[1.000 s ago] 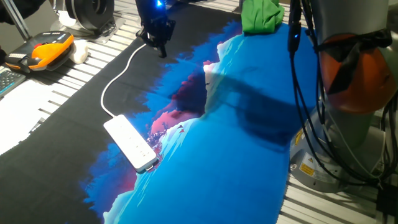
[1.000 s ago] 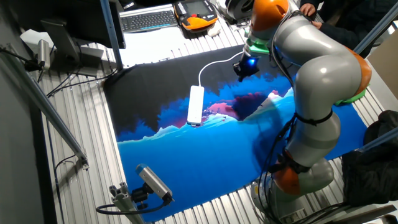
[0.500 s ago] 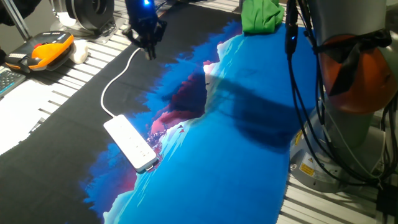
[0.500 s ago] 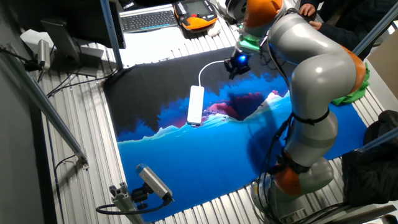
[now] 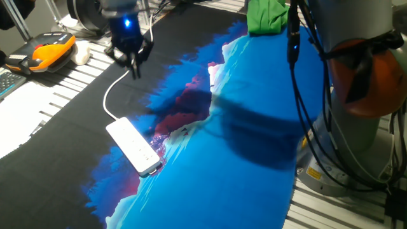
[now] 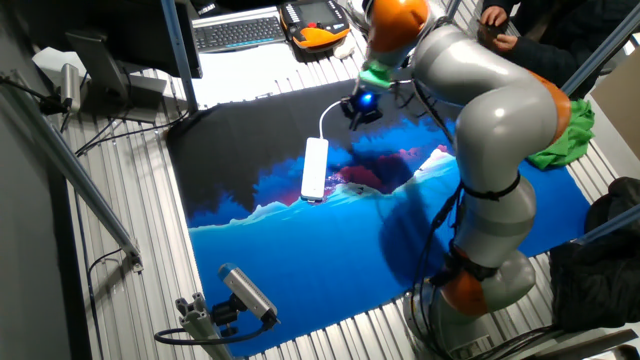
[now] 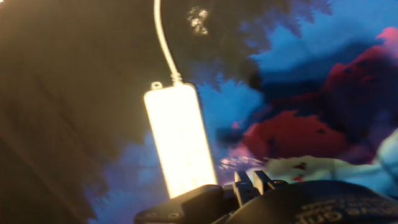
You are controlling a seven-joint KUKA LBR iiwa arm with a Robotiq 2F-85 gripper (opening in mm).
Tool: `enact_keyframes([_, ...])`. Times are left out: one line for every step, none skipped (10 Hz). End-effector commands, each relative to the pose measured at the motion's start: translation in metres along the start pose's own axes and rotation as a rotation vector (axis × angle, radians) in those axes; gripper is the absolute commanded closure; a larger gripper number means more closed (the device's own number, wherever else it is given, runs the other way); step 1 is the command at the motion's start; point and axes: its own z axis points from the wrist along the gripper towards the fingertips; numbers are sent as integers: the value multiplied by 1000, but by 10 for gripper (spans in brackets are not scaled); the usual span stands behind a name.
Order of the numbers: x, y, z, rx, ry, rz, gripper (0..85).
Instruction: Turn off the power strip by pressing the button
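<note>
White power strip (image 5: pixel 133 146) unmoved, pincer (image 5: pixel 135 65) shifted nearer

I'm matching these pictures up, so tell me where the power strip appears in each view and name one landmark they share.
One fixed view: power strip lies lower left, at the edge of the cloth's black part.
The other fixed view: near the centre, below the gripper.
Hand view: left of centre, overexposed.
Shared landmark: its white cord, which shows in all three.
</note>
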Motion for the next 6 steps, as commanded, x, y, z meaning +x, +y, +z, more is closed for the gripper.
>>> enact_keyframes([21, 33, 16, 17, -19, 10, 510])
enact_keyframes([23, 39, 27, 20, -40, 23, 510])
enact_keyframes([24, 46, 38, 21, -56, 45, 510])
enact_keyframes([25, 51, 49, 16, -73, 68, 510])
enact_keyframes([26, 57, 63, 0, -80, 88, 340])
enact_keyframes([27, 61, 72, 2, -89, 95, 340])
